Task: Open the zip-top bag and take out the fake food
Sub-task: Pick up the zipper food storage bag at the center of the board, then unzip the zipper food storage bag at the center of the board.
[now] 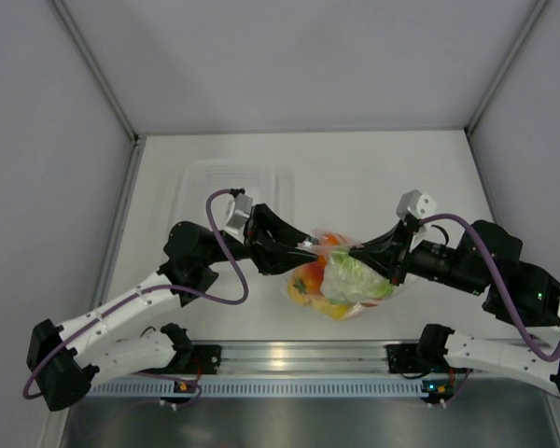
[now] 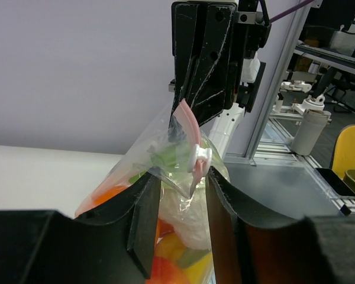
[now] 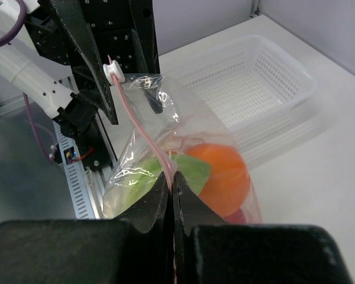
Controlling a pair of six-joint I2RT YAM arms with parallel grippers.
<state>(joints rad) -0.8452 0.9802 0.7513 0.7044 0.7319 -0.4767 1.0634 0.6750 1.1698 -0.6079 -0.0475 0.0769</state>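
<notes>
My right gripper (image 3: 173, 178) is clamped on the pink zip strip (image 3: 143, 133) of the zip-top bag (image 1: 341, 280), which hangs between the arms with the fake food (image 3: 222, 171) inside. My left gripper (image 2: 183, 177) straddles the white slider (image 2: 200, 158), but I can't tell if it pinches. I'd pull the slider straight along a taut strip.

1. Overhead view: the light is bright, even and diffuse, coming from above. The table (image 1: 429, 187) is nearly washed out. Shadows under the arms (image 1: 131, 308) are faint and soft-edged.
2. A soft, dull sheen sits on the metal rail (image 1: 280, 355).
3. The bag (image 1: 341, 280) carries small white glints in every view.
4. Left wrist view: the left gripper (image 2: 183, 177) is near-black, underexposed and blurred close to the lens. The bag is sharper, and the background is bright.
5. Right wrist view: the right gripper (image 3: 173, 180) is a featureless black mass. The basket (image 3: 254, 77) is pale and slightly soft.
</notes>
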